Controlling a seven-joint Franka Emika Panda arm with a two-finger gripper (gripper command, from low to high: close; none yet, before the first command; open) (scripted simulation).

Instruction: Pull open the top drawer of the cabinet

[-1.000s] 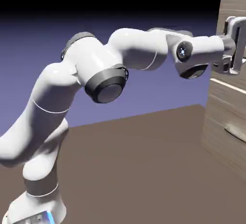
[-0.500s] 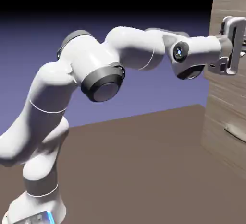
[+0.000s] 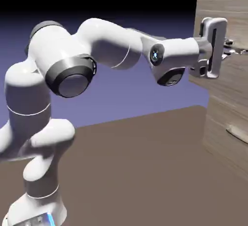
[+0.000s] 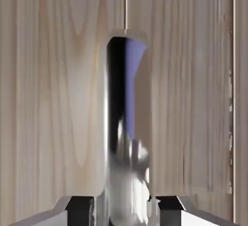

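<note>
Top drawer (image 3: 218,12) — its front stands out from the cabinet (image 3: 227,123) at the upper right of the exterior view. Gripper (image 3: 231,52) clamped on the drawer's handle (image 4: 127,123); in the hand view the shiny bar runs up the centre between the two fingertips (image 4: 80,205). White arm (image 3: 111,51) reaches level across the frame from lower left. A lower handle (image 3: 238,133) sits below — untouched.

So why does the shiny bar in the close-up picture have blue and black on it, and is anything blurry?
In the hand view the handle is mirror-like metal, so it reflects the blue backdrop and black sky; its lower part looks smeared, while the top drawer wood grain stays sharp. In the exterior view everything is crisp, the white arm catches bright highlights, and the gripper meets the cabinet.
</note>
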